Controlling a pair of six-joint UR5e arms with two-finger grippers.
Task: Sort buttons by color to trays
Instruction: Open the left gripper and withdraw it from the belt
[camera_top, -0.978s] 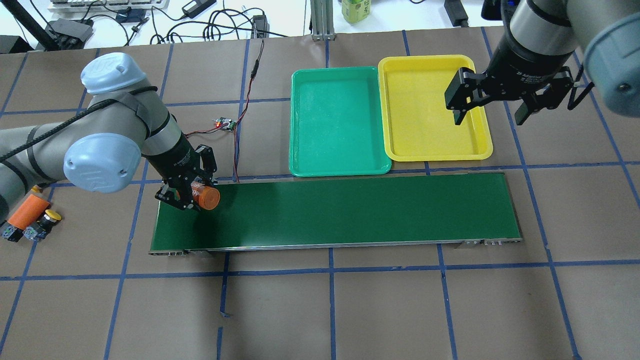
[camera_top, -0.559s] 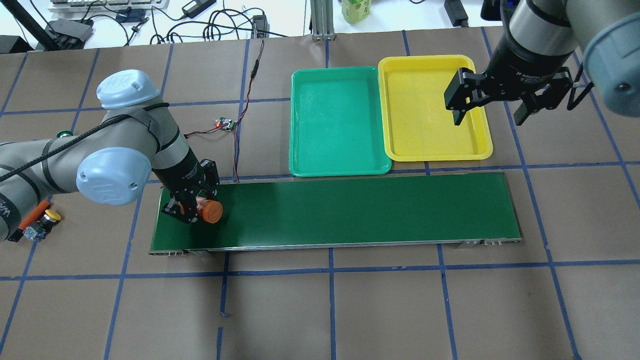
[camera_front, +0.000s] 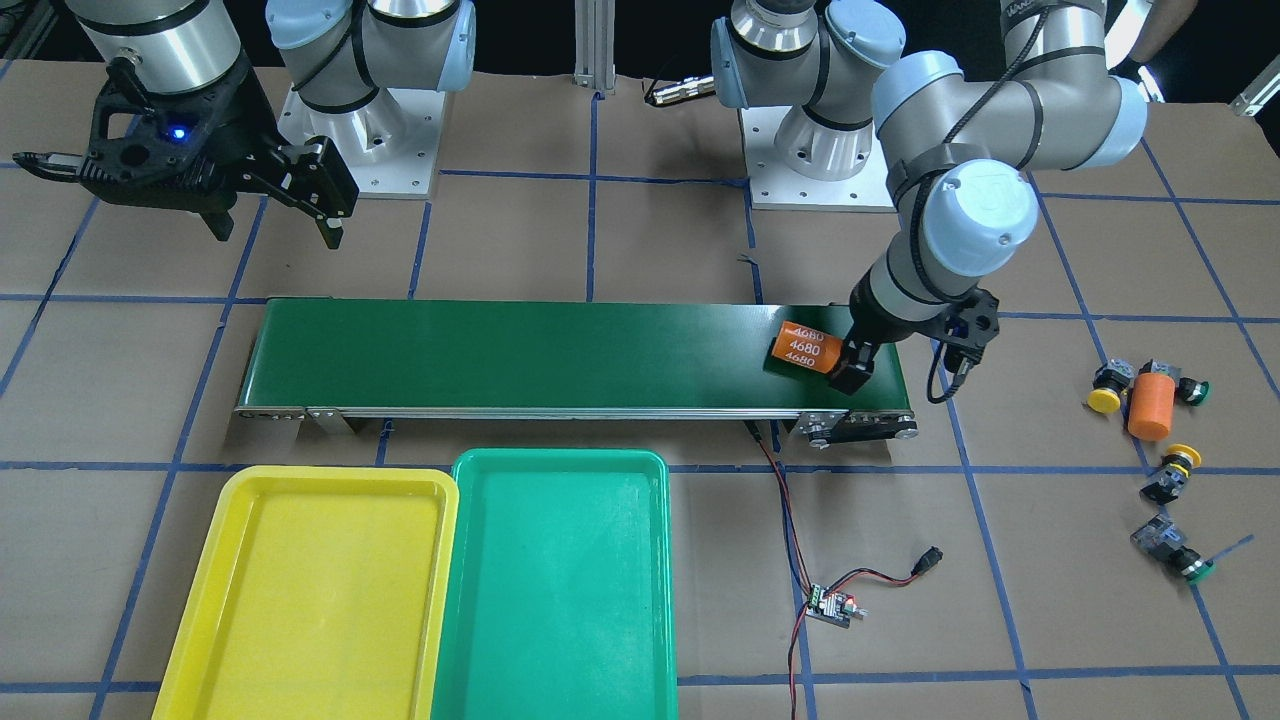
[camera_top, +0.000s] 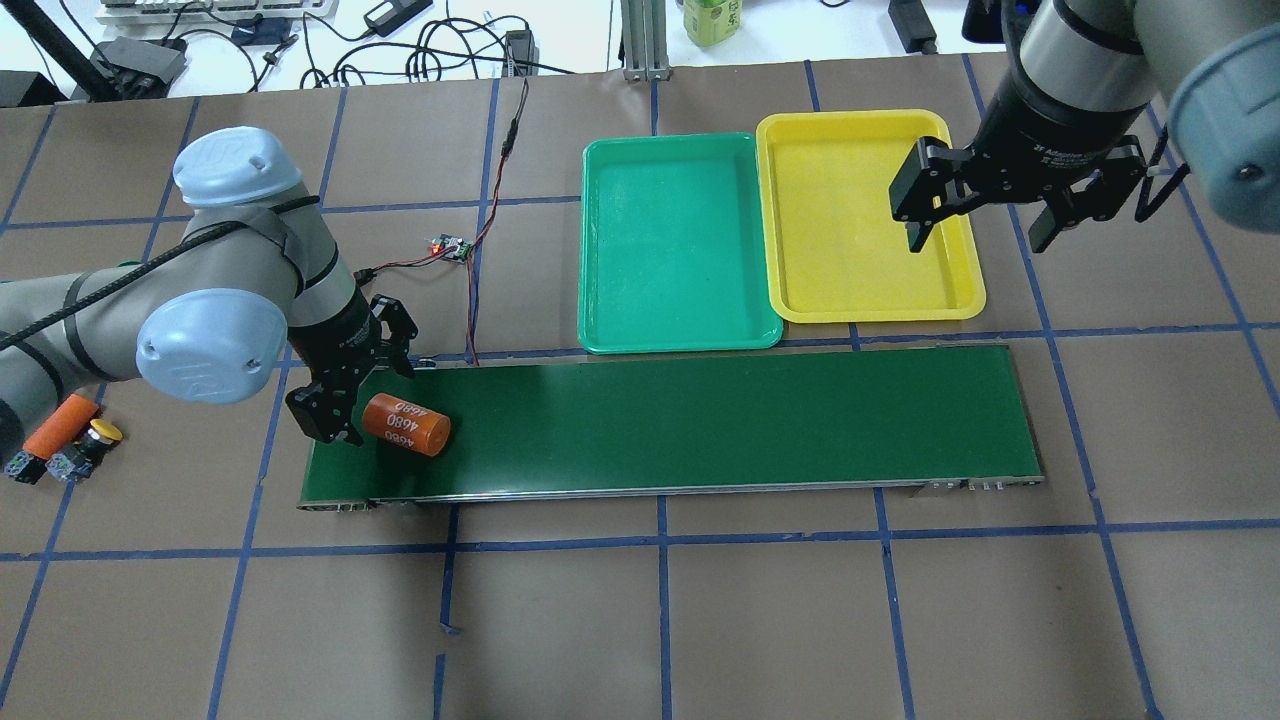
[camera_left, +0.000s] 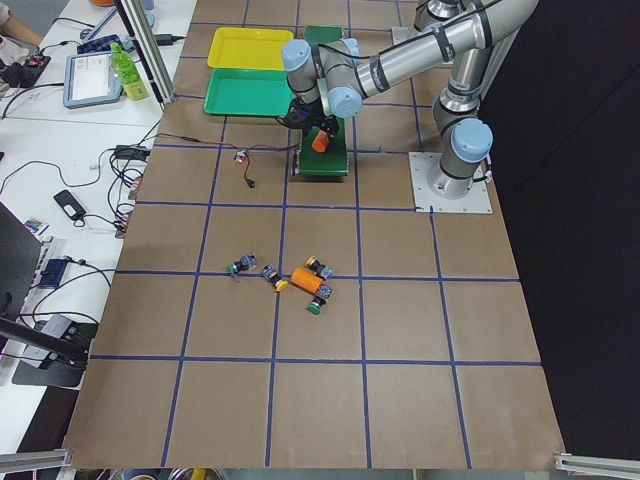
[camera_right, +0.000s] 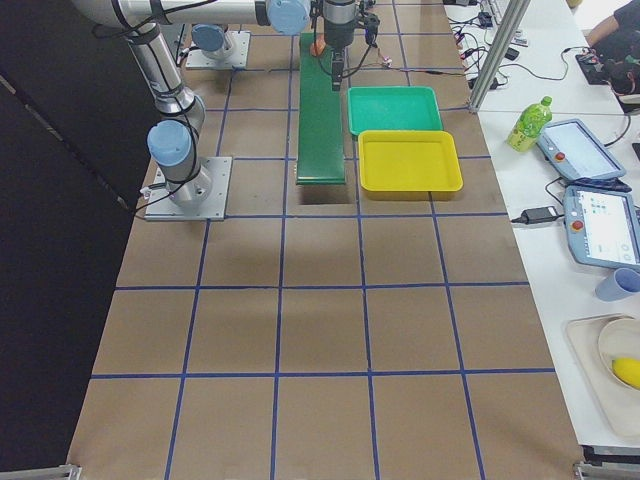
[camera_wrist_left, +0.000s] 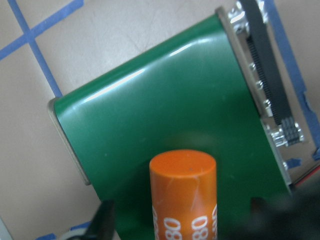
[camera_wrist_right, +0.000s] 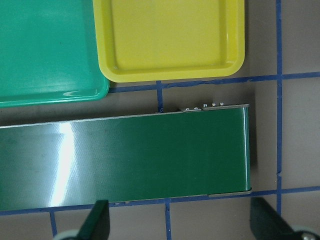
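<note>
While the left pincer hangs wide open, empty, the orange cylinder just before it on the belt, the buttons wait well behind; fetching one seems next.

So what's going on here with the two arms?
The job is sorting buttons by color, and none is sorted yet. The left gripper is open at the end of an orange cylinder lying on the belt. The right gripper hangs open in the air toward the belt's other end, holding nothing. The buttons lie loose on the table, and the yellow tray and green tray hold nothing.
</note>
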